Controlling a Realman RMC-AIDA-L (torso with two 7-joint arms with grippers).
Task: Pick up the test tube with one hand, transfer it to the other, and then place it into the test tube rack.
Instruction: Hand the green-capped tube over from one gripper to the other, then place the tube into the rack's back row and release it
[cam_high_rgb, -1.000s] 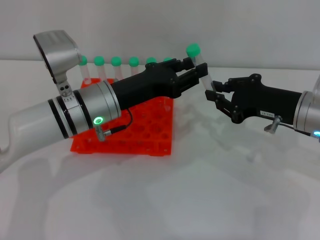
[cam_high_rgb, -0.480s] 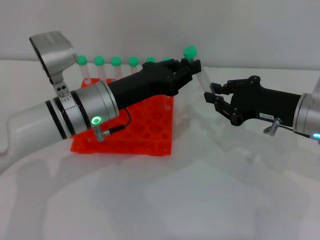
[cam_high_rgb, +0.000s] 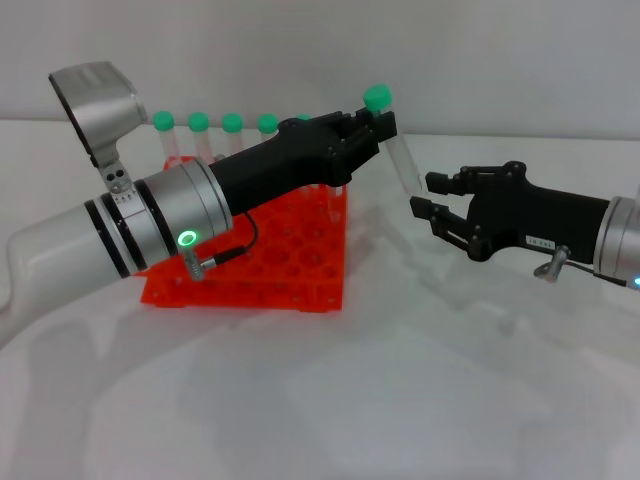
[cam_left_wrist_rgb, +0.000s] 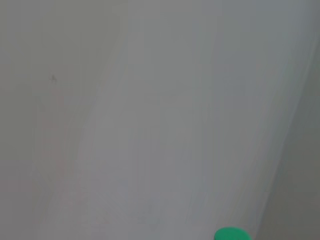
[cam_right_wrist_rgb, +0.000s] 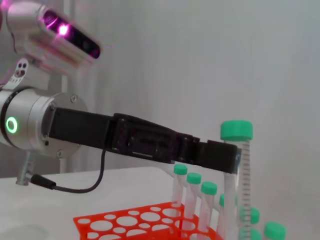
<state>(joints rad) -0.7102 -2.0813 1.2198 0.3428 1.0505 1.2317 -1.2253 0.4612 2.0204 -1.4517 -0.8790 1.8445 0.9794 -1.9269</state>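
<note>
The right hand (cam_high_rgb: 425, 195) carries a small white label (cam_high_rgb: 541, 241) on its black forearm; there is print on it, but I can't read it from here. Its fingers are spread apart with the lower end of the test tube (cam_high_rgb: 398, 150) held between them.

The left hand (cam_high_rgb: 375, 130) has the test tube clamped near its top, fingers closed on it just under the green cap. The tube stands nearly upright, cap up and tapered tip down, leaning a little so the tip ends nearer the right hand. In the right wrist view the same tube (cam_right_wrist_rgb: 240, 175) shows a ladder of graduation marks running along its body; no numbers can be made out. It is held in the air above the counter (cam_high_rgb: 400, 380), just off the right side of the test tube rack (cam_high_rgb: 290, 265).

The rack is bright orange-red with round holes, lying on the white counter beneath the left forearm. A row of other green-capped tubes (cam_high_rgb: 232, 135) stands along its far edge. A green ring light (cam_high_rgb: 187, 239) glows on the left arm's silver cuff, and a grey camera housing (cam_high_rgb: 95, 95) rises above it. Behind everything is a plain pale wall (cam_high_rgb: 300, 50).
</note>
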